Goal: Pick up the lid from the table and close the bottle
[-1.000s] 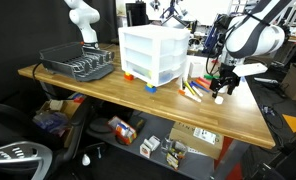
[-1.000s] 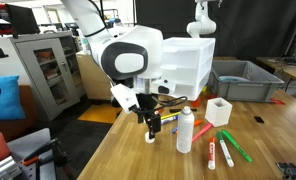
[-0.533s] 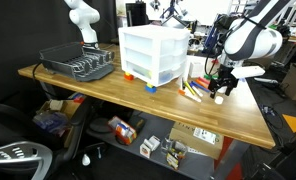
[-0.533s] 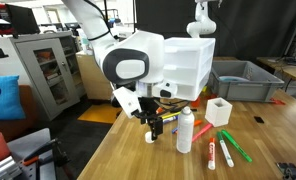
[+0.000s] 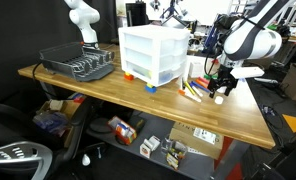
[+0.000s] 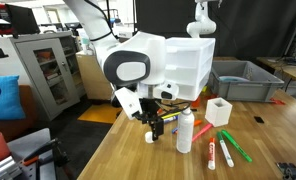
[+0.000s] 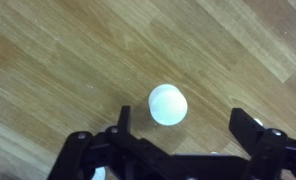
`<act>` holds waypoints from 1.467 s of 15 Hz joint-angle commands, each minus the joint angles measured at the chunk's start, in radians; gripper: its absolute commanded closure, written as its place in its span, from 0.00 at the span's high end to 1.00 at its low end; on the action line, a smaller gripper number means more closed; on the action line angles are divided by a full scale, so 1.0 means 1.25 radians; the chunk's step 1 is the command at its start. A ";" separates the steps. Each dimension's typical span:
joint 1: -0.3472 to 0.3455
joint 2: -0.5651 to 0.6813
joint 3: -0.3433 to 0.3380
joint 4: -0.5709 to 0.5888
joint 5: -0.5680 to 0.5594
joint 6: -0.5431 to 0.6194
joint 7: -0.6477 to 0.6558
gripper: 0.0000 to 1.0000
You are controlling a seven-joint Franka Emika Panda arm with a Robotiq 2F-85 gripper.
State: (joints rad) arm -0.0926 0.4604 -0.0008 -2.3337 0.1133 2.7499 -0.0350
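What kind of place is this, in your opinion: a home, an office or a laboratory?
Most likely a robotics laboratory or workshop. A second white robot arm stands by the wooden workbench, a grey metal cabinet stands nearby, and boxes lie under the bench.

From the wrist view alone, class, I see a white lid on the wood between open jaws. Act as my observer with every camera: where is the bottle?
Observer: The bottle stands upright on the table, close beside the jaws.
Operator: Is the lid lifted yet?
Observer: No. In an exterior view the lid lies flat on the table, with the jaws low over it.
Operator: What lies past the bottle?
Observer: Coloured markers lie on the table, on the side of the bottle away from the lid.
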 commanded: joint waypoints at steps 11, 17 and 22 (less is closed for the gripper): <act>-0.024 0.030 0.019 0.019 0.015 0.003 -0.024 1.00; -0.030 0.028 0.023 0.019 0.019 0.005 -0.025 1.00; -0.031 0.029 0.022 0.020 0.018 0.004 -0.024 0.93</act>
State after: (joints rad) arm -0.1034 0.4902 0.0020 -2.3146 0.1136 2.7498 -0.0350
